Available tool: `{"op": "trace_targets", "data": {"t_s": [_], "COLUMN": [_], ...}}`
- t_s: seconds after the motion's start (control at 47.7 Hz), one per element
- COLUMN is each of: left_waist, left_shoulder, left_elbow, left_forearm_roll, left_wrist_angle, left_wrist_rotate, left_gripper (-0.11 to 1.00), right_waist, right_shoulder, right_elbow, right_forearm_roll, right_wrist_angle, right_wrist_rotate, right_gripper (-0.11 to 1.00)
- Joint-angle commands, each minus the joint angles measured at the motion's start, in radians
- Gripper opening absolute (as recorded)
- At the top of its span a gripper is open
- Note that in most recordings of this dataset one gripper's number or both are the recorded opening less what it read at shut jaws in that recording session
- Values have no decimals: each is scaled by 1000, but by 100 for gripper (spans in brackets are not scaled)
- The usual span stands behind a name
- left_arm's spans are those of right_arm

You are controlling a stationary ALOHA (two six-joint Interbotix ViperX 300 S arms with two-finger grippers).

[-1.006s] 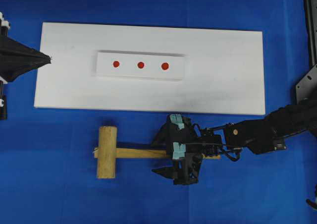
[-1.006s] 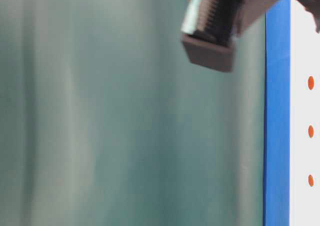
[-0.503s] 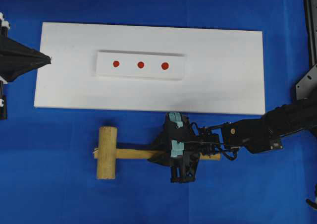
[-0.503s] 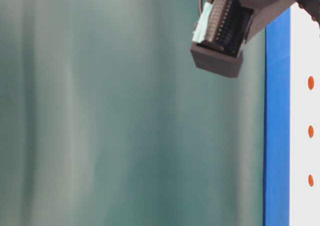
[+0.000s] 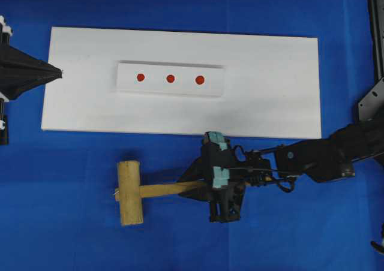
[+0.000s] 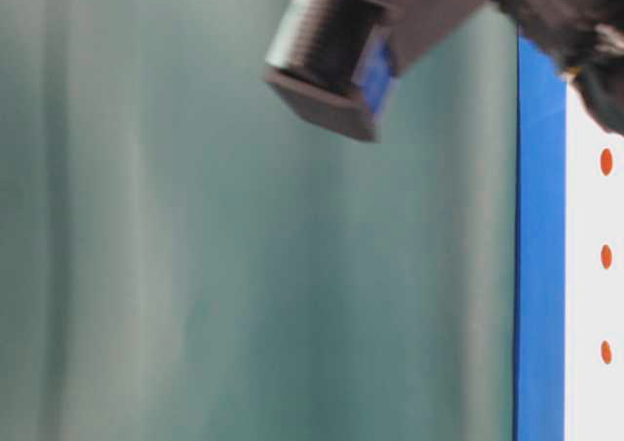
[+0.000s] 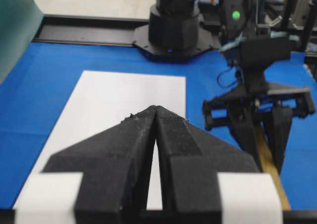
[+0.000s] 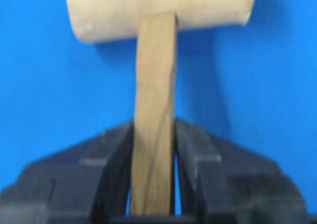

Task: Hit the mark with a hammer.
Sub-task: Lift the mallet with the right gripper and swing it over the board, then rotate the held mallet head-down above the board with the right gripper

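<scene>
The right gripper (image 5: 219, 186) had clamped onto the handle of the hammer (image 5: 141, 190), its jaws wide apart a second before. The hammer, lower centre of the overhead view, had tilted, its head shifted lower. The left gripper (image 5: 59, 73) stayed pressed together at the white board's (image 5: 270, 103) left edge.

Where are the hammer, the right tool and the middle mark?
hammer (image 5: 130, 192): overhead view, on its head.
right tool (image 8: 153, 159): right wrist view, between the fingertips, shut on the handle.
middle mark (image 5: 170, 78): overhead view, on the red dot's centre.
</scene>
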Motion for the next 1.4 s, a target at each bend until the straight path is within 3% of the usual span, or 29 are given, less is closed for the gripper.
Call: {"op": "trace_targets", "data": {"t_s": [0.0, 0.377, 0.671, 1.048, 1.384], "left_waist": [2, 2, 2, 2, 2], "left_shoulder": [5, 5, 5, 5, 5], "left_elbow": [-11, -11, -11, -11, -9], "left_forearm_roll": [-2, -2, -2, -2, -2], "left_wrist_angle": [-3, 3, 21, 21, 25], "left_wrist_rotate": [-2, -21, -32, -34, -60], "left_gripper": [0, 0, 0, 0, 0], "right_waist": [-3, -9, -34, -196, -308], "right_shoulder": [-72, -225, -238, -276, -345], "right_elbow": [-2, 28, 28, 64, 129], "right_forearm_roll": [-2, 0, -2, -2, -14], "right_wrist_angle": [-8, 57, 57, 61, 61], "right_wrist_rotate": [-11, -43, -58, -140, -152], "right_gripper": [10, 10, 10, 10, 10]}}
